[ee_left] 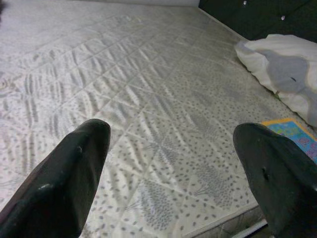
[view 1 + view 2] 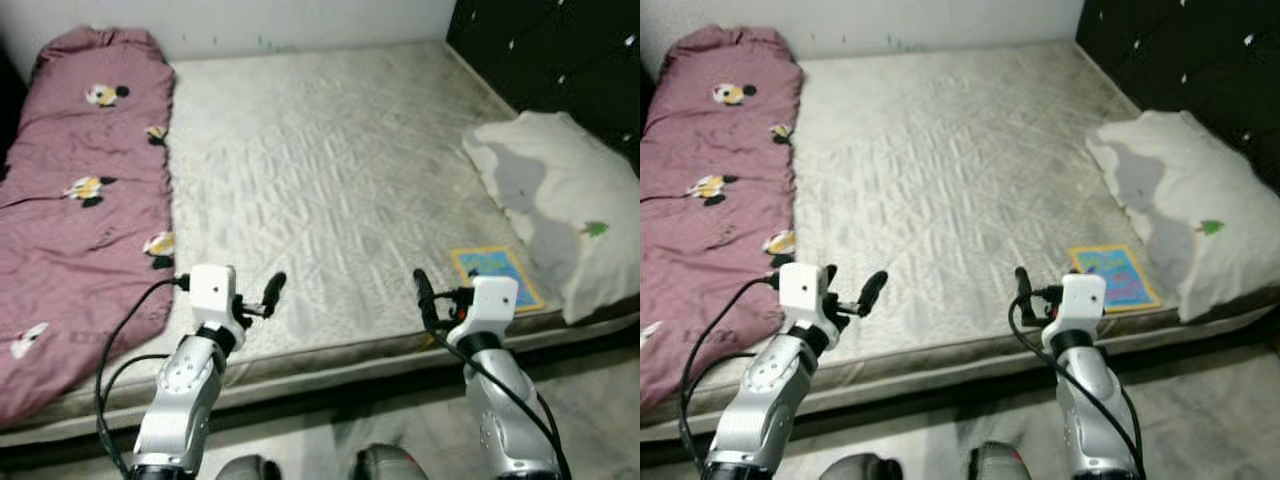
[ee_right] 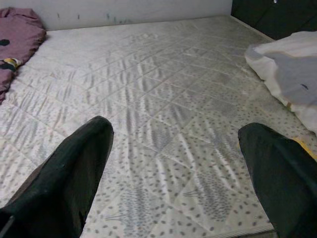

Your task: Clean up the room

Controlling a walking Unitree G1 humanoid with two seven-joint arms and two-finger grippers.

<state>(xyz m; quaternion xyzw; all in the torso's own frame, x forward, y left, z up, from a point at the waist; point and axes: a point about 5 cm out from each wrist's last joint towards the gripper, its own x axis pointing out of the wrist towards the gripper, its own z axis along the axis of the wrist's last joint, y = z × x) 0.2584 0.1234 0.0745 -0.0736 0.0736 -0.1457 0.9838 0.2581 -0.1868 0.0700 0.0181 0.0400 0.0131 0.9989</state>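
You've got one bed (image 2: 330,170), bare quilted mattress. One maroon blanket (image 2: 80,200) on it, with five cartoon character prints you can count in the left eye view. One white pillow (image 2: 555,200), one small green mark on it. One colourful book (image 2: 495,272), yellow border, flat on the mattress. One dark tufted headboard (image 2: 560,50). Two end effectors: the left end effector (image 1: 168,173) and the right end effector (image 3: 173,173), two black fingers each, four fingers total. Two silver arms.
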